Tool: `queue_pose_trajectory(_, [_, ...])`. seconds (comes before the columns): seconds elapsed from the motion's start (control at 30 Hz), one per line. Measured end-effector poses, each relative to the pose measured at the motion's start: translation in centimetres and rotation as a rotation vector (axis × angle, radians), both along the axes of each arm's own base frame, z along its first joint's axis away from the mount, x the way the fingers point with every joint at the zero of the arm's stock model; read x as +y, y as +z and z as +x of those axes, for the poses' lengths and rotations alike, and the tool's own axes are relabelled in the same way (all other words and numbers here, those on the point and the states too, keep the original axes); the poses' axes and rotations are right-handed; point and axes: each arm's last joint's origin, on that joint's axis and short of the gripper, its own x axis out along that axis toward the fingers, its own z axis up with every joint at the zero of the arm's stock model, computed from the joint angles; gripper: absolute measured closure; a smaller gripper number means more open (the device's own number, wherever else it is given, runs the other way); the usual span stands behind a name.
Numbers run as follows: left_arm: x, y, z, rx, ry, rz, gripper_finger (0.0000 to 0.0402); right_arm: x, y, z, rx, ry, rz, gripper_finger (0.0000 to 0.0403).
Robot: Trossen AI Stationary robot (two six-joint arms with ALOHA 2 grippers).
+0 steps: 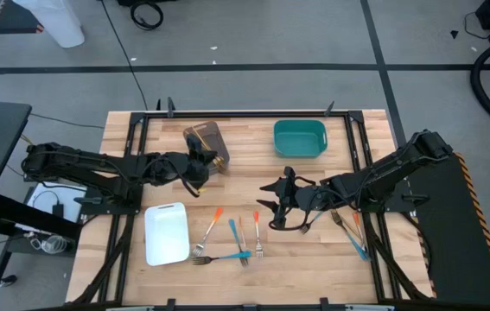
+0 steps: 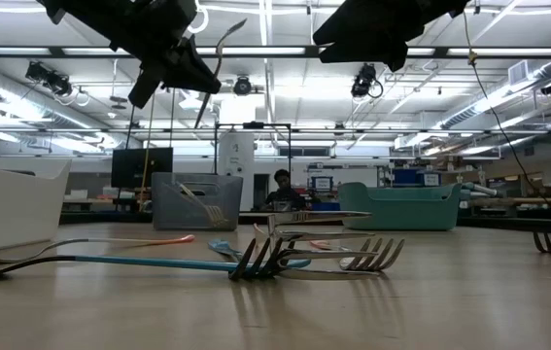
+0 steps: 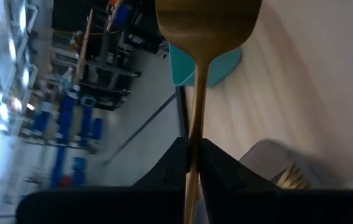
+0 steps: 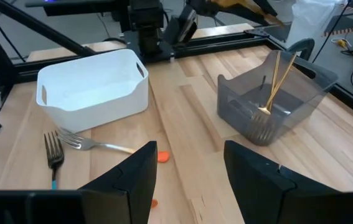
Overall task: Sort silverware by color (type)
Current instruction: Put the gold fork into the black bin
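My left gripper point(image 1: 198, 175) hovers just near of the grey tray point(image 1: 206, 142) and is shut on a gold fork point(image 3: 205, 25), which also shows in the low view as the gold fork point(image 2: 219, 60), high above the table. More gold forks point(image 4: 269, 93) lean against the inside of the grey tray point(image 4: 301, 87). My right gripper point(image 1: 270, 206) is open over the table's middle, empty. Orange-handled forks point(image 1: 213, 225), blue-handled forks point(image 1: 236, 238) and a fork point(image 4: 95, 144) lie flat on the wood near the white tray point(image 1: 166, 233). Further forks point(image 1: 351, 230) lie under the right arm. My left gripper pinches the gold fork's handle point(image 3: 193, 134) partway along between its two fingers point(image 3: 171, 160). The fork is lifted clear of the table and stands steeply tilted, its broad head point(image 3: 208, 22) above the fingers and the rest of the handle passing down between them.
A teal tray point(image 1: 300, 138) stands at the far right of the table's middle. The white tray point(image 4: 95, 84) sits near the front left. Black rails point(image 1: 137, 173) run along both sides of the table. Bare wood lies between the grey and teal trays.
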Motion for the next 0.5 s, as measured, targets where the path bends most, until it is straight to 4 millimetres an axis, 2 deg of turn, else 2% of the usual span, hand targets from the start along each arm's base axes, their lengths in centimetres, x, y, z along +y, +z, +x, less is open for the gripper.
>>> queue_pose_trajectory(0.3, [0.4,-0.2,-0.3,0.178,0.058,0.236,0.0369,0.1,0.0,0.0,0.0,0.002,-0.002,0.0205])
queue_pose_trajectory(0.5, [1.8,-1.0,-1.0,0.374,0.075,0.323,0.0369,0.1,0.0,0.0,-0.001,0.002,-0.001,0.0205])
